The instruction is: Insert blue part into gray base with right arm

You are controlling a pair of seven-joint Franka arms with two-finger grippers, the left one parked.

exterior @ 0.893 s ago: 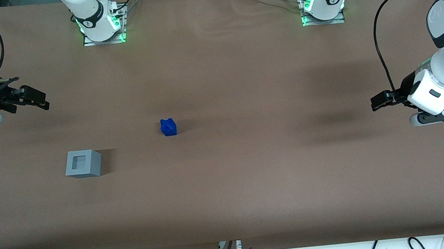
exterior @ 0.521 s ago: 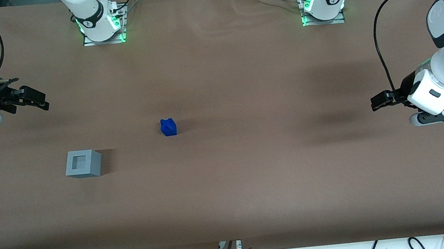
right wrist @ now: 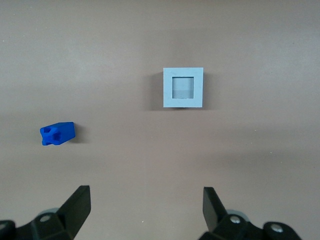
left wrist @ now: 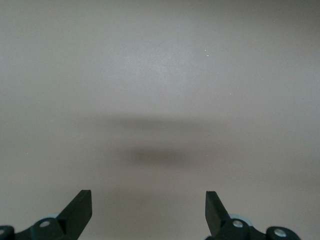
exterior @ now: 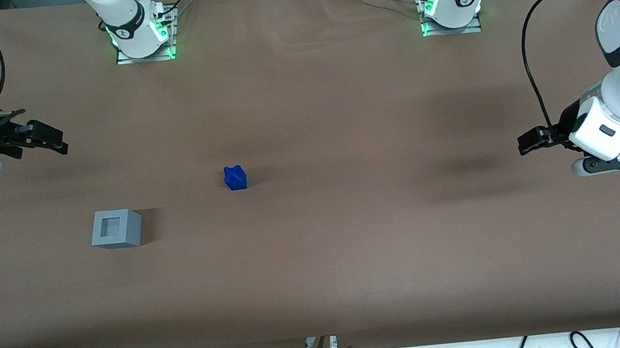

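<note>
The brown worktop (exterior: 337, 106) carries 1 blue part (exterior: 235, 178) and 1 gray base (exterior: 115, 229), well apart. The right arm's hand (exterior: 56, 141) hovers at the working arm's end, farther from the front camera than both, fingers spread and empty.

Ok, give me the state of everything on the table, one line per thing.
blue part: loose on the table, not inserted, nothing gripping it.
gray base: upright on the table, top recess empty.
right arm's claw: open, empty, up off the table toward the working arm's end, apart from both pieces.
</note>
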